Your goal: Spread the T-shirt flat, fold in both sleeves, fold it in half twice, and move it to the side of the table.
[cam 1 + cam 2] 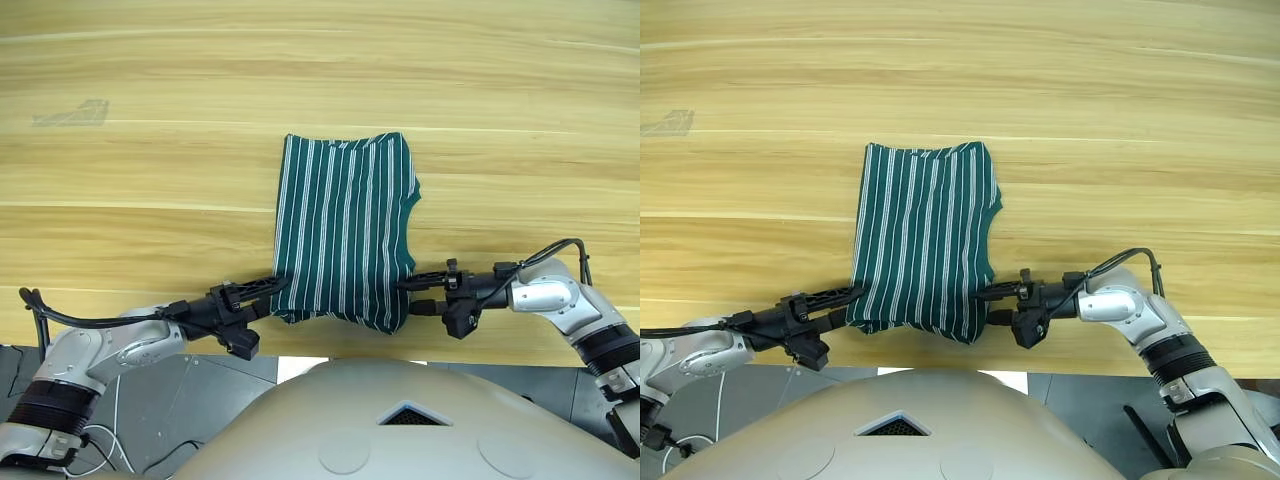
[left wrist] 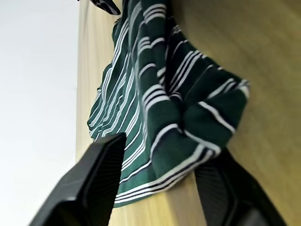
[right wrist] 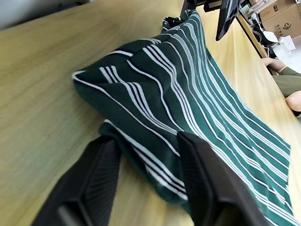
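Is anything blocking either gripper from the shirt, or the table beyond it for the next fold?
Nothing visible does. The left gripper and right gripper each hold open fingers around a near corner of the green white-striped T-shirt, and no object lies on the light wooden table beyond it.

The wooden table (image 1: 150, 60) is viewed steeply from above by both eye views, set on the head and faced forward over the near edge. The same scene is shared, offset sideways, with the striped T-shirt (image 1: 345, 230) seen whole in each. The left wrist view is taken close and low over the tabletop, past the left gripper (image 2: 164, 150) along the shirt. The right wrist view is set likewise behind the right gripper (image 3: 146, 139), facing the opposite way.
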